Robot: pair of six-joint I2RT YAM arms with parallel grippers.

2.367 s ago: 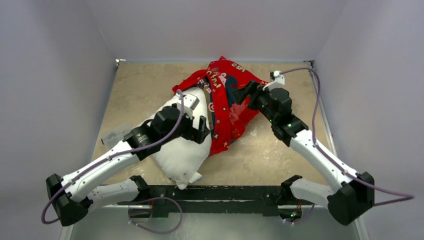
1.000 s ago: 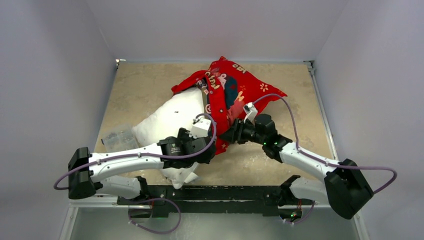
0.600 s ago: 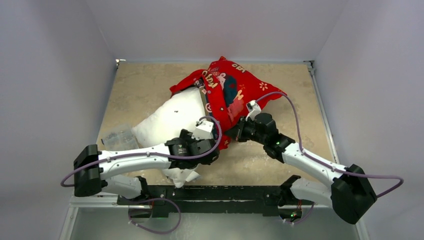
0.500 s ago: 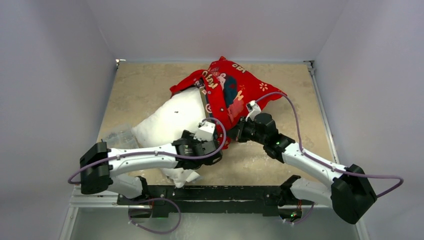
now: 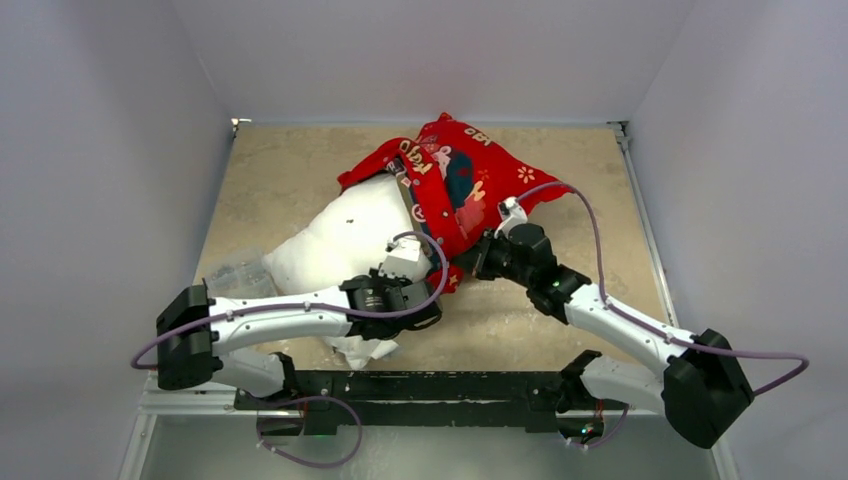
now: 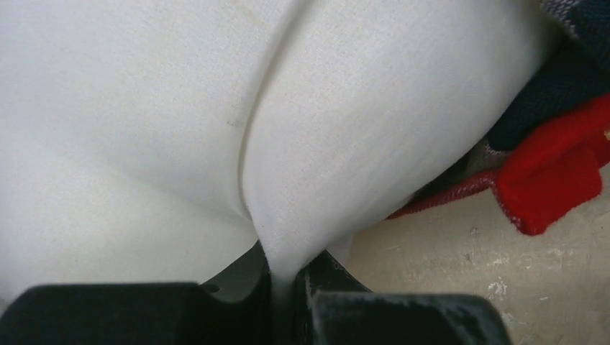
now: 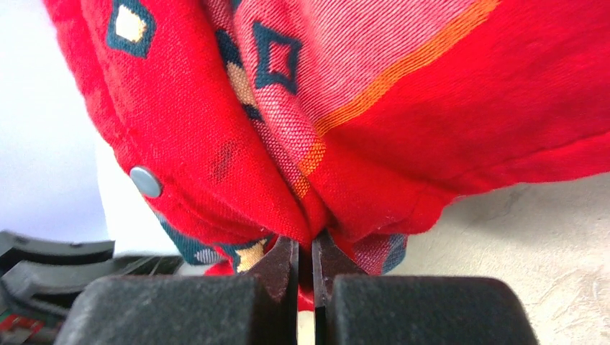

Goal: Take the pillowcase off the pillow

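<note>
The white pillow (image 5: 330,240) lies slantwise on the table, its far end still inside the red printed pillowcase (image 5: 470,170). My left gripper (image 5: 428,300) sits at the pillow's near right edge. In the left wrist view it (image 6: 286,266) is shut on a pinched fold of the pillow (image 6: 360,108), with a corner of the pillowcase (image 6: 554,180) just to the right. My right gripper (image 5: 478,258) meets the pillowcase's lower edge. In the right wrist view it (image 7: 305,248) is shut on bunched pillowcase fabric (image 7: 403,108) beside a grey snap button (image 7: 146,181).
A crumpled clear plastic bag (image 5: 235,275) lies on the beige table (image 5: 290,170) left of the pillow. White walls enclose the table on three sides. A black rail (image 5: 420,385) runs along the near edge between the arm bases.
Both arms came down from the middle of the bundle to its near edge. The right gripper shut on the pillowcase hem, then the left gripper shut on the pillow fabric.
</note>
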